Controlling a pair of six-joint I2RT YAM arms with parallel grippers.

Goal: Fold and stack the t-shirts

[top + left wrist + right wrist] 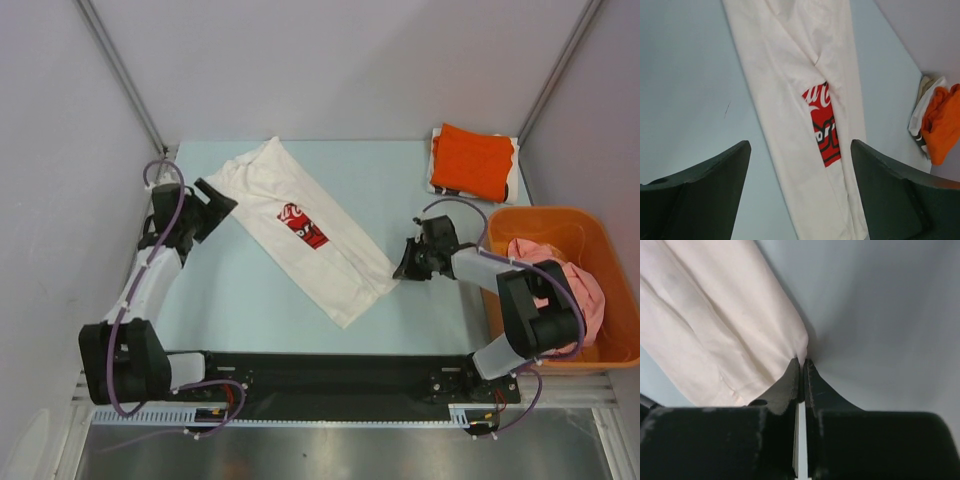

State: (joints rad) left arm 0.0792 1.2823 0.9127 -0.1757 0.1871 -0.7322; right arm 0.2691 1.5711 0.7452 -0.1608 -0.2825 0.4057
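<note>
Here, right fingers (790, 385) pinch the white t-shirt (262, 195), arm reaching low; left fingers (715, 175) hover spread.

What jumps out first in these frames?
The white t-shirt, folded into a long strip, lies diagonally mid-table, the open left gripper at its far end and the shut right gripper at its near corner. A folded orange t-shirt sits far right; a pink t-shirt lies in the orange basket.

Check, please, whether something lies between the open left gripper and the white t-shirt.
Nothing visible does. In the wrist view the white t-shirt lies uncovered on the table directly ahead of the left gripper, between its spread fingers.
</note>
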